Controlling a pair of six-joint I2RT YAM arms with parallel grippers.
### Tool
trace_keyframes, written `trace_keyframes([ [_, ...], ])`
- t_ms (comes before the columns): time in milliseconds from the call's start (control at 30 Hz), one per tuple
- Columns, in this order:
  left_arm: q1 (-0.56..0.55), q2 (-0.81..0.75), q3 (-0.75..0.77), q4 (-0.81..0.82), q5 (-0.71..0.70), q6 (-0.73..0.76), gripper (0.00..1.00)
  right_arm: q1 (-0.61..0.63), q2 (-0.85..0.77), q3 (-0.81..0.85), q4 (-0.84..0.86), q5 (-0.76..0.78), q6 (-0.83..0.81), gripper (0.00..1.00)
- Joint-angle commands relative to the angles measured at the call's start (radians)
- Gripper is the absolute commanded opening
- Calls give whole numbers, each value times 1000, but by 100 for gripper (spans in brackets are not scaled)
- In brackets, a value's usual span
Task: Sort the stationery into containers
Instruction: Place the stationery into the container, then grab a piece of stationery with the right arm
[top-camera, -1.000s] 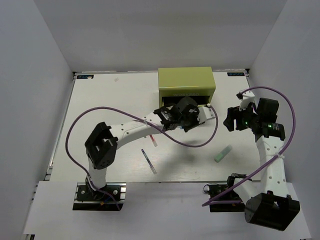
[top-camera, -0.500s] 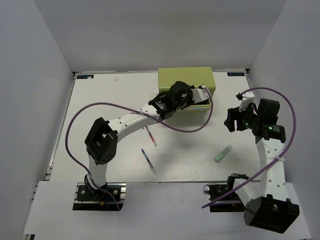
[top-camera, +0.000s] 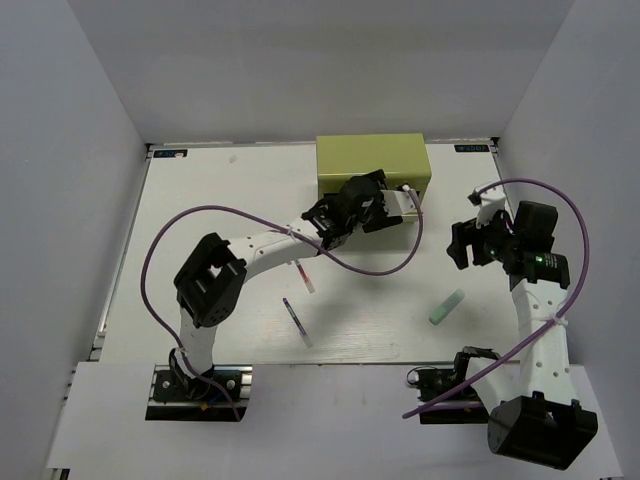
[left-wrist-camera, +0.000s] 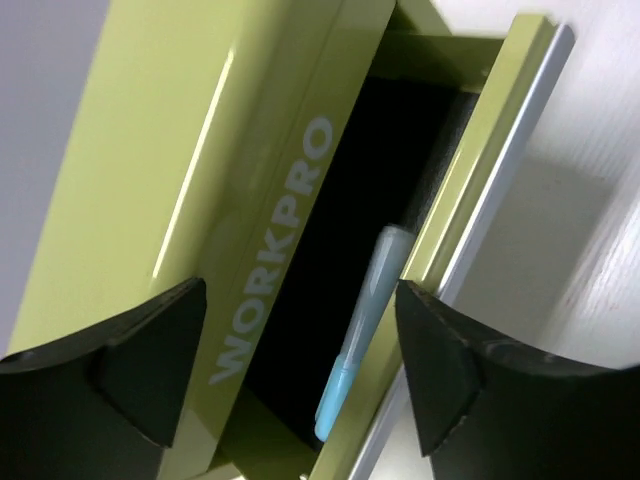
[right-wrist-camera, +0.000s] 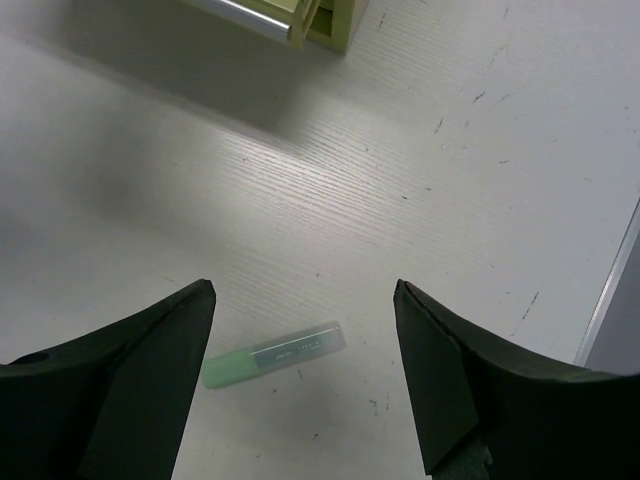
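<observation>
A pale green stick (top-camera: 447, 308) lies on the bench (top-camera: 200, 220), slanting near-left to far-right, just toward the base from the right arm's jaws, which hang spread and empty above it. Its long axis runs finger to finger, so a wrist turn looks needed. The left arm's jaws, also released, hover over the tool chest (top-camera: 372, 160) and its open drawer (left-wrist-camera: 480, 190), where a blue marker (left-wrist-camera: 362, 325) rests.
</observation>
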Motion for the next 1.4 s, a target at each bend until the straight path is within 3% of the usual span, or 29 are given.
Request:
trace_keyframes([
  [0,6,-58,-16,85,-55,-7,90,-2,-16,-23,-7,-60,-78,78],
  [100,6,-94,26,79,-55,-48,93,-4,-36,-58,-45,-118,-216,80],
  [233,-14,-167,109,7,-15,-152,95,-2,-64,-106,-110,-221,-570,75],
  [267,-14,-184,120,-18,-15,-246,95,-4,-85,-112,-148,-268,-677,73],
  [367,6,-268,129,-137,12,-450,95,-2,-90,-121,-244,-333,-942,60],
  [400,6,-293,111,-185,-3,-492,95,-4,-82,-108,-281,-342,-1007,44],
  [433,6,-351,93,-208,-3,-529,93,-4,-76,-105,-314,-353,-1214,35],
  [467,6,-383,41,-245,-14,-612,92,-2,-34,-97,-436,-348,-1288,17],
  [533,6,-454,-27,-274,-58,-710,92,-2,12,-92,-519,-303,-1444,11],
  [567,6,-524,-101,-288,-136,-762,95,-2,31,-91,-536,-292,-1506,11],
  [600,6,-560,-139,-309,-187,-906,97,-4,72,-88,-561,-279,-1518,13],
  [633,6,-595,-177,-361,-255,-977,100,-4,86,-88,-569,-238,-1540,28],
  [700,26,-688,-300,-395,-265,-1115,100,-2,114,-100,-554,-207,-1587,43],
  [733,26,-715,-337,-433,-265,-1164,100,-2,119,-118,-549,-171,-1591,57],
  [767,35,-735,-398,-457,-265,-1218,100,-2,116,-144,-535,-155,-1612,61],
  [867,46,-796,-507,-530,-255,-1460,100,2,117,-197,-478,-111,-1669,66],
  [1000,66,-858,-646,-541,-213,-1592,100,8,181,-235,-406,-37,-1707,71],
  [1067,75,-879,-670,-529,-198,-1605,100,11,215,-255,-376,9,-1712,76],
  [1367,104,-901,-690,-538,-146,-1636,100,38,303,-304,-205,75,-1704,76],
])
